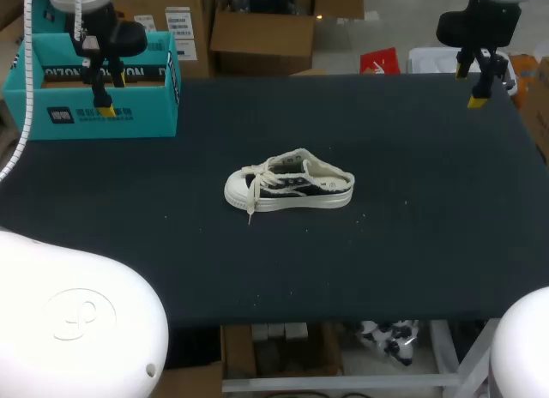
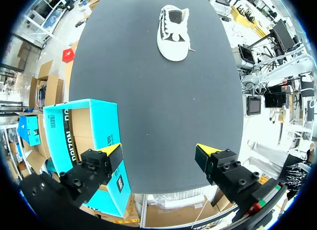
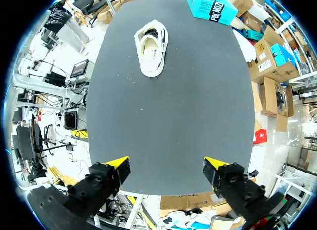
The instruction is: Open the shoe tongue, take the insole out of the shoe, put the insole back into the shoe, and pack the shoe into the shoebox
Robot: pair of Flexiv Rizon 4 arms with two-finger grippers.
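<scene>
Head view: cream-and-black canvas shoe [image 1: 289, 189] sits mid-frame. Left gripper [image 1: 104, 105] upper left by teal cardboard shoebox [image 1: 86, 115], right gripper [image 1: 478, 87] upper right; both wide apart, empty. Looks like tongue step not yet begun; next needs a reach to the shoe.

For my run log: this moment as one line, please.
shoe: mid-table, untouched | shoebox: open, far left | left gripper: open, above shoebox edge | right gripper: open, far right

A dark, matte desk [image 1: 412, 269] fills most of the view. Its surface is flecked with a few tiny pale specks [image 1: 358, 216], scattered around the middle and toward the near edge.
</scene>
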